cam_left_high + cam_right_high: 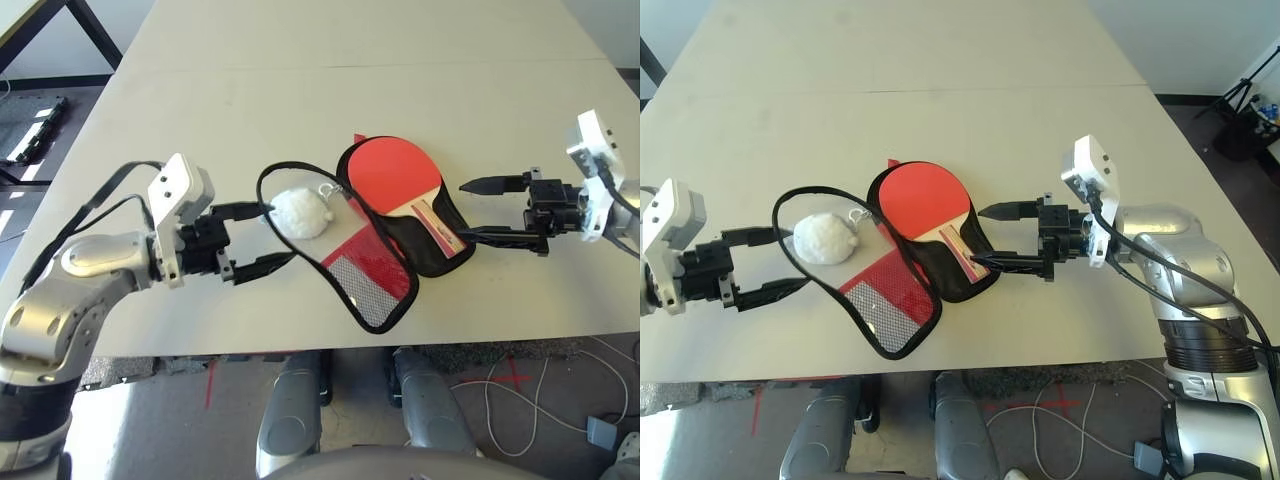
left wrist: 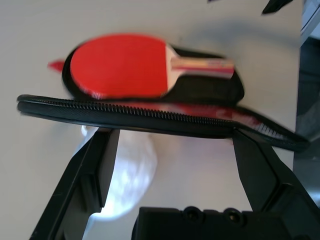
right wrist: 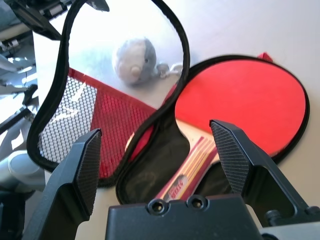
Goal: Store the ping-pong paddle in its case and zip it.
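Red fabric case (image 1: 375,285) unzipped mid-frame, red-faced wooden-handled ping-pong paddle (image 1: 400,180) inside; left tool (image 1: 255,238) and right tool (image 1: 490,210) released, flanking.

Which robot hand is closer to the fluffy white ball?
Left. The left gripper sits open right beside the fluffy white ball; the right gripper, also open, waits beyond the ping-pong paddle.

A big, flat, cream-coloured table (image 1: 300,90) fills most of the room, and a thin line (a seam) runs across its top. Under its near edge lies a grey speckled floor (image 1: 560,385) with small red tape marks (image 1: 512,378) and thin white cables (image 1: 520,400). A black metal stand leg (image 1: 95,30) rises at the far left. Light falls bright on the floor there.
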You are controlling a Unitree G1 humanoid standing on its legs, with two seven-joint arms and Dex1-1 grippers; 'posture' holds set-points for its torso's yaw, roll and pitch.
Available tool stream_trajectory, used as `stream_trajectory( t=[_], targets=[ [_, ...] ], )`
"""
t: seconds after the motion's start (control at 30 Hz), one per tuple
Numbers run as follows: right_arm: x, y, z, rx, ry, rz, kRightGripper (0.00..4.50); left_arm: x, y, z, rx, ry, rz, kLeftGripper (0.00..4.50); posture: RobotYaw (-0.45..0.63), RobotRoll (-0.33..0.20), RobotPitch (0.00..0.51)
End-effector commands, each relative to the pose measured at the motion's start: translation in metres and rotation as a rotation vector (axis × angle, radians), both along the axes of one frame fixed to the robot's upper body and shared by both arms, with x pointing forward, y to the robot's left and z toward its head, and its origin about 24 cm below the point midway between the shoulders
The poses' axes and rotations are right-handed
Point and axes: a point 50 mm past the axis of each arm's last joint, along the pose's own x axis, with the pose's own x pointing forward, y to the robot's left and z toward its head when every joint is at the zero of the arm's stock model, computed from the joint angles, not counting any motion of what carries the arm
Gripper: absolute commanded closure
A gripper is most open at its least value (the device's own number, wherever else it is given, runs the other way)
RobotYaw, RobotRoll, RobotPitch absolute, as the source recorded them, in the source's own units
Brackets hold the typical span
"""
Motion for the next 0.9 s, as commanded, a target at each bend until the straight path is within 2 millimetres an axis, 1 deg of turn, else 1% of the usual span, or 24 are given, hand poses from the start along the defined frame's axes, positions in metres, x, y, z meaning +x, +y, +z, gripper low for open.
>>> stream_trajectory(
  t=[0.03,0.17,0.27,0.4,0.47,0.57,0.67,0.73,0.83,0.87,0.9],
  targets=[
    [0.001,-0.008,0.010,0.051,-0.020,-0.028,0.05,0.007,-0.027,-0.003,-0.039,0.001,-0.092,0.00,0.06,0.000,0.238],
    [0.008,-0.020,0.024,0.074,-0.059,-0.091,0.05,0.022,-0.057,-0.004,-0.102,-0.041,-0.141,0.00,0.04,0.000,0.237],
    [0.012,-0.027,0.031,0.106,-0.084,-0.131,0.05,0.030,-0.075,-0.011,-0.130,-0.062,-0.150,0.00,0.03,0.000,0.237],
    [0.018,-0.033,0.036,0.160,-0.117,-0.217,0.05,0.038,-0.105,-0.032,-0.162,-0.070,-0.140,0.00,0.01,0.000,0.238],
    [0.020,-0.033,0.034,0.168,-0.124,-0.247,0.05,0.042,-0.113,-0.039,-0.163,-0.066,-0.115,0.00,0.00,0.000,0.238],
    [0.022,-0.035,0.030,0.170,-0.123,-0.287,0.05,0.050,-0.115,-0.045,-0.149,-0.085,-0.058,0.00,-0.01,0.000,0.240],
    [0.025,-0.036,0.027,0.163,-0.124,-0.325,0.05,0.060,-0.110,-0.048,-0.116,-0.109,0.038,0.00,-0.01,0.000,0.240],
    [0.027,-0.038,0.025,0.152,-0.121,-0.348,0.05,0.065,-0.103,-0.044,-0.127,-0.122,0.083,0.00,-0.01,0.000,0.241],
    [0.029,-0.041,0.023,0.142,-0.101,-0.371,0.05,0.064,-0.095,-0.038,-0.133,-0.135,0.091,0.00,-0.01,0.000,0.243],
    [0.030,-0.043,0.021,0.137,-0.085,-0.383,0.05,0.064,-0.093,-0.035,-0.139,-0.139,0.094,0.00,-0.01,0.000,0.244],
    [0.031,-0.046,0.015,0.124,-0.033,-0.407,0.05,0.062,-0.089,-0.031,-0.147,-0.147,0.093,0.00,0.00,0.000,0.245]
  ],
)
